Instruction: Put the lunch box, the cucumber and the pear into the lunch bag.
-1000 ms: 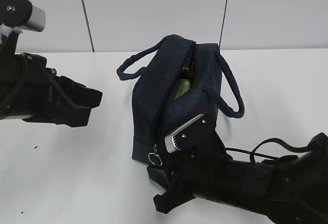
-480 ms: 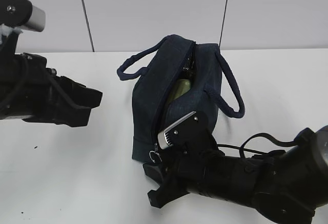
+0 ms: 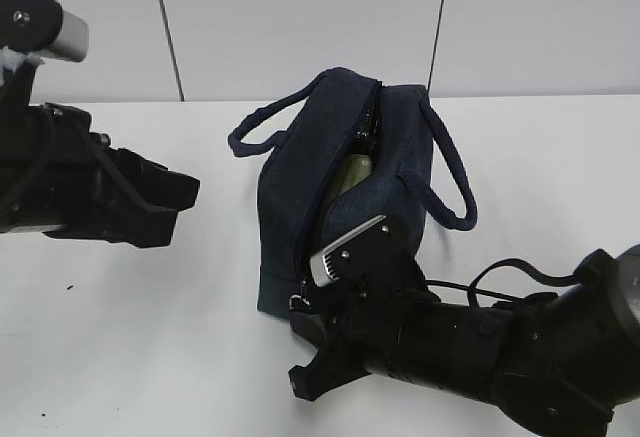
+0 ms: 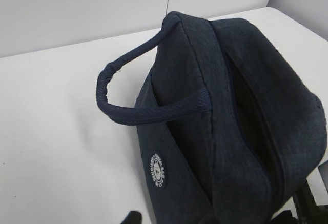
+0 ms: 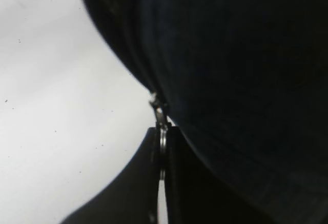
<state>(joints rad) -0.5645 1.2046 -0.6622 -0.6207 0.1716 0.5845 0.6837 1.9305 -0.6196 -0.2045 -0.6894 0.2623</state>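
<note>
- Metal ring pull (image 5: 162, 142) sits pinched between the right gripper's (image 5: 162, 155) dark jaws, closed tight on it, at the low end of the zipper.
- Left gripper (image 3: 165, 202): hangs well left of the bag; jaws partly open.
- Lunch bag (image 3: 340, 192): navy fabric, upright mid-surface, mouth partly open; pale green shape inside, likely the lunch box (image 3: 350, 172).
- Cucumber and pear not visible.
- Handling judgement: soft cloth sags and shifts under pull; ring is small and slick, best gripped flat across. Padded handles (image 4: 133, 112) flop.
- Surface (image 3: 130, 337): plain white, faint specks. White panelled wall (image 3: 300, 17) behind.
</note>
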